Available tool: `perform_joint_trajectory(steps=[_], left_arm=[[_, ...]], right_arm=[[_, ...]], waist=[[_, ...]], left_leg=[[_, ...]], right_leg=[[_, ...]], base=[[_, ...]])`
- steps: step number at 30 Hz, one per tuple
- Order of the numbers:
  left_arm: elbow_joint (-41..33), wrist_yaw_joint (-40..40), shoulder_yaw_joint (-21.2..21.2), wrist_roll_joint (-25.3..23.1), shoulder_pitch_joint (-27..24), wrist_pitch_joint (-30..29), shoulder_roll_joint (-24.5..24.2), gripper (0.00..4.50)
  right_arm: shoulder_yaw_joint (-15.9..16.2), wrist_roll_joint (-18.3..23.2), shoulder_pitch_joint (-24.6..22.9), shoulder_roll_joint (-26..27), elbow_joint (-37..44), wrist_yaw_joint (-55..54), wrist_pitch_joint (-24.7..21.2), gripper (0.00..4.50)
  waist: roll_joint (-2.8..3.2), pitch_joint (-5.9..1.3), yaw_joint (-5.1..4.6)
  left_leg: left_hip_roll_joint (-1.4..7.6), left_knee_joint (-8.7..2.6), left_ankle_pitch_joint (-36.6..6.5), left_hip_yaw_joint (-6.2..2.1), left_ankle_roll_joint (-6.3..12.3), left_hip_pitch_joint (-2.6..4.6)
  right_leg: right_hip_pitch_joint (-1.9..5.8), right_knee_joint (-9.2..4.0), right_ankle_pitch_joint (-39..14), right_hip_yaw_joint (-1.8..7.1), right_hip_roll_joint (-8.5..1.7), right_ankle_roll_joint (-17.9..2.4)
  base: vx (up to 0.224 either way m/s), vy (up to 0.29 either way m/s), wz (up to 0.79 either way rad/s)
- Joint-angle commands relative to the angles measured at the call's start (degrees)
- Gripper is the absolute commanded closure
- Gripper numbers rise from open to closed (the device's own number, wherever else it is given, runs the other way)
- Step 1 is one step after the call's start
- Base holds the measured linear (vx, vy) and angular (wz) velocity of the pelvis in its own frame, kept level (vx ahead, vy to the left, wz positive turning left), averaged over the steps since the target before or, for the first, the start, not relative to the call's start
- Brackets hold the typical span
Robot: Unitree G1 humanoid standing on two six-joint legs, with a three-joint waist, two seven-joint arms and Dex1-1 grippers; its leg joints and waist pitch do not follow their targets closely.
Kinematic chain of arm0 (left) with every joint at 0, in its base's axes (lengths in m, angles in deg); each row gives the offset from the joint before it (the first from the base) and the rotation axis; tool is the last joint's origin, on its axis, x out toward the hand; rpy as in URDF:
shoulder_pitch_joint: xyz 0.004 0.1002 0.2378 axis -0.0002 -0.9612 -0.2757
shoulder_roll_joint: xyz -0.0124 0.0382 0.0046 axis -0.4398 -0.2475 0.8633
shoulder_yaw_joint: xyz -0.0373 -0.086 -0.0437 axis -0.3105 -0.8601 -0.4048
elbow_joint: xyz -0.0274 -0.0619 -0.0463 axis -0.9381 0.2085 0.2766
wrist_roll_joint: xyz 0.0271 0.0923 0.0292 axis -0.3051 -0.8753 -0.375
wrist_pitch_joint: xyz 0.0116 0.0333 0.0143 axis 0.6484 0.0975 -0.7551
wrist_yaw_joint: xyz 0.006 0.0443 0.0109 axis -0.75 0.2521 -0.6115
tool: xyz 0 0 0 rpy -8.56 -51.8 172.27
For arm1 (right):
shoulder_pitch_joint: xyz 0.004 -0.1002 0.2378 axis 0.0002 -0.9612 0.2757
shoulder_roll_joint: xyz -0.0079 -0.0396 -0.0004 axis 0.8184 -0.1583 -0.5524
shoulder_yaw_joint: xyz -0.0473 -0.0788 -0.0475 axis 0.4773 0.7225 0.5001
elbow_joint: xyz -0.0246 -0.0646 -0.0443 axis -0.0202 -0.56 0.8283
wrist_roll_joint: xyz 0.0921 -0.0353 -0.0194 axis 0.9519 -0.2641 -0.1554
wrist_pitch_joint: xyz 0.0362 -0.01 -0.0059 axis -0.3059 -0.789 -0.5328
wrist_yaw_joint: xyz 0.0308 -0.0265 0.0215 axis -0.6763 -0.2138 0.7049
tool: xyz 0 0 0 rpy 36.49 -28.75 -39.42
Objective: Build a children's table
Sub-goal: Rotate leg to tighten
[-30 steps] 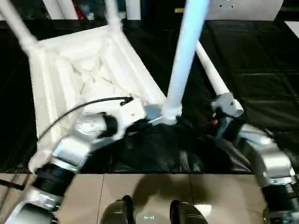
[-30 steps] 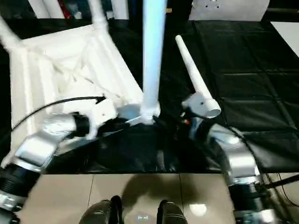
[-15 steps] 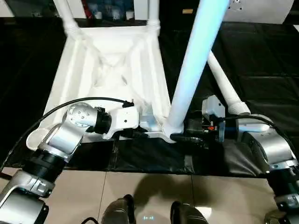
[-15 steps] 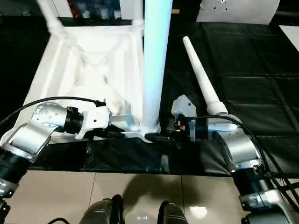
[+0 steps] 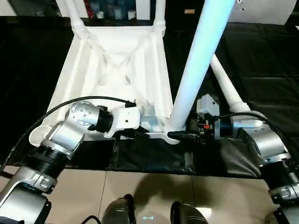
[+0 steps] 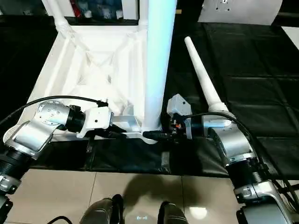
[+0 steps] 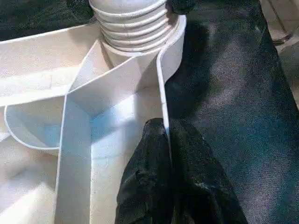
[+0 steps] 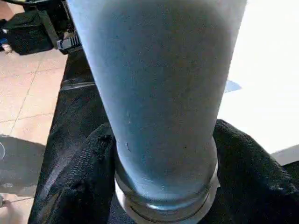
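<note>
Children's table [image 5: 117, 70] lies upside down on the black work table [image 5: 261, 56], its near-corner leg [image 5: 196, 65] standing upright in its socket between the right gripper [image 8: 163, 186], clasped around its base, and the left gripper [image 7: 163, 154], pinching the adjoining rim.

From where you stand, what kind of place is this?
Probably an indoor workshop or robot test area, not a home. A large work table under quilted black cloth carries an upturned white plastic children's table, standing on a beige tiled floor, with cluttered shelves behind.
</note>
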Motion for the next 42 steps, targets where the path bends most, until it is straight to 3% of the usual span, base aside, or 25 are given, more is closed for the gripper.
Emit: perform_joint_trajectory(steps=[1,5,8,9,10,11,14,17,18,20,22,23,27,30,35,39,42], left_arm=[[0.1,0.4,3.0,-2.3,-1.5,-1.3,0.5,4.50],[-3.6,-5.2,0.3,-0.8,-3.2,-8.9,3.1,4.50],[-7.9,-11.4,-1.9,0.5,-4.5,-17.2,6.9,4.50],[-8.6,-12.9,-2.3,0.3,-4.7,-18.7,7.7,4.50],[-9.4,-14.6,-2.6,0.1,-4.9,-20.2,8.6,4.50],[-10.5,-17.9,-3.3,-0.6,-5.2,-22.7,10.6,4.50],[-13.5,-29.6,-5.4,-3.6,-5.5,-31.0,18.8,4.50],[-14.2,-34.7,-6.2,-4.8,-5.2,-33.9,22.7,4.50],[-14.0,-39.3,-6.3,-6.3,-4.5,-34.7,26.1,4.50],[-14.1,-41.7,-5.8,-6.5,-4.1,-34.8,28.3,4.50],[-14.7,-40.7,-5.0,-6.4,-4.1,-34.8,28.1,4.50],[-15.1,-39.7,-4.6,-6.6,-4.3,-34.5,27.1,4.50],[-16.0,-36.8,-4.7,-7.3,-5.2,-34.2,23.8,4.50],[-15.9,-33.3,-4.6,-7.0,-6.1,-32.7,20.0,4.50],[-15.6,-27.9,-4.1,-5.6,-7.3,-29.5,15.2,4.50],[-14.3,-20.0,-3.0,-3.6,-8.1,-22.3,9.7,4.50],[-13.4,-16.7,-2.4,-3.1,-8.1,-19.2,7.7,4.50]], right_arm=[[0.6,0.6,-1.6,0.9,2.4,-0.4,-1.8,1.80],[-0.5,0.5,-4.7,4.4,5.5,-8.5,-6.0,1.81],[-1.3,-0.8,-7.0,10.0,7.9,-19.1,-9.6,1.82],[-1.6,-0.9,-7.4,11.4,8.4,-21.3,-10.3,1.82],[-1.9,-0.9,-7.8,12.9,8.9,-23.7,-11.1,1.82],[-2.5,-0.8,-8.2,15.8,9.5,-27.6,-12.5,1.82],[-4.8,-1.5,-8.6,25.1,10.7,-40.3,-15.8,1.83],[-5.4,-2.6,-8.8,28.3,10.9,-45.2,-16.1,1.83],[-5.8,-3.5,-8.9,30.7,10.5,-48.9,-15.7,1.83],[-6.2,-5.2,-8.4,31.9,9.2,-52.7,-14.0,1.83],[-7.8,-4.0,-8.1,32.0,8.6,-52.7,-13.0,1.83],[-9.0,-3.4,-8.0,31.7,8.7,-52.1,-12.6,1.27],[-9.9,-3.0,-8.3,29.5,10.3,-49.1,-12.9,0.95],[-9.8,-3.5,-8.7,24.9,11.3,-44.8,-11.7,0.71],[-9.4,-3.1,-8.7,18.0,11.3,-36.5,-9.5,0.29],[-9.6,-2.1,-7.7,10.8,10.2,-26.9,-7.4,0.04],[-9.3,-1.5,-7.3,8.6,10.0,-23.0,-7.1,0.04]], waist=[[-0.46,-4.60,-0.45],[-0.33,-4.26,-0.41],[-0.41,-3.73,-0.88],[-0.25,-3.41,-1.30],[-0.42,-3.37,-1.57],[-0.17,-3.22,-1.94],[-0.21,-3.16,-3.16],[-0.34,-3.18,-3.22],[-0.55,-3.44,-3.32],[-0.31,-3.59,-3.29],[-0.44,-3.85,-3.17],[-0.21,-4.18,-3.02],[-0.26,-4.43,-2.87],[-0.24,-4.59,-2.90],[-0.05,-4.49,-3.04],[-0.05,-4.72,-2.60],[-0.18,-4.91,-2.27]], left_leg=[[5.31,-3.30,-7.9,-2.04,5.88,2.36],[5.36,-3.58,-9.4,-2.12,5.27,2.27],[5.37,-4.31,-14.2,-2.48,2.09,2.38],[5.26,-4.61,-17.3,-2.78,0.40,2.49],[5.16,-4.73,-18.4,-3.00,-0.25,2.35],[5.15,-4.96,-19.8,-3.26,-1.35,2.30],[5.19,-5.33,-22.0,-3.53,-3.14,2.12],[4.95,-5.04,-21.0,-3.25,-2.32,2.44],[4.87,-5.00,-18.9,-3.01,-1.26,2.30],[4.92,-4.92,-17.0,-2.82,-0.79,2.31],[4.70,-4.73,-14.1,-2.70,0.73,2.10],[4.72,-4.40,-11.0,-2.54,2.78,2.11],[4.64,-3.85,-4.9,-2.46,6.21,1.58],[4.70,-3.65,-4.9,-2.46,6.91,1.63],[4.85,-3.67,-6.5,-2.29,6.33,1.88],[4.92,-3.45,-6.1,-2.27,6.66,2.07],[4.93,-3.29,-6.3,-2.13,6.91,2.23]], right_leg=[[1.92,-3.04,-4.4,2.44,-5.22,-17.9],[1.82,-3.38,-6.6,2.52,-5.41,-17.7],[1.53,-4.14,-15.3,2.68,-5.61,-16.5],[1.30,-4.68,-20.8,2.69,-5.69,-15.0],[1.39,-4.81,-22.9,2.67,-5.73,-14.0],[1.25,-4.93,-25.1,2.71,-5.80,-12.7],[0.87,-5.06,-25.1,2.74,-5.65,-11.6],[0.47,-5.73,-24.1,3.03,-5.65,-10.3],[0.70,-5.63,-20.4,3.03,-5.39,-10.3],[0.71,-5.45,-16.8,2.99,-5.20,-10.8],[1.19,-5.18,-11.9,2.83,-5.15,-11.3],[1.45,-4.84,-7.2,2.74,-5.08,-12.0],[2.15,-3.78,2.8,2.46,-5.06,-14.1],[2.49,-3.68,2.7,2.26,-5.01,-15.2],[2.31,-3.76,0.2,2.29,-4.86,-15.9],[2.42,-3.55,0.7,2.31,-4.89,-16.4],[2.30,-3.43,0.3,2.34,-4.93,-17.0]], base=[[0.000,0.000,0.00],[0.000,0.000,0.00],[0.000,0.000,0.00],[0.000,0.000,0.00],[0.000,0.000,0.00],[0.000,0.000,0.00],[0.000,0.000,0.00],[0.000,0.000,0.00],[0.000,0.000,0.00],[0.000,0.000,0.00],[0.000,0.000,0.00],[0.000,0.000,0.00],[0.025,-0.009,0.00],[0.000,0.000,0.00],[0.000,0.000,0.00],[0.000,0.000,0.00],[0.000,0.000,0.00]])
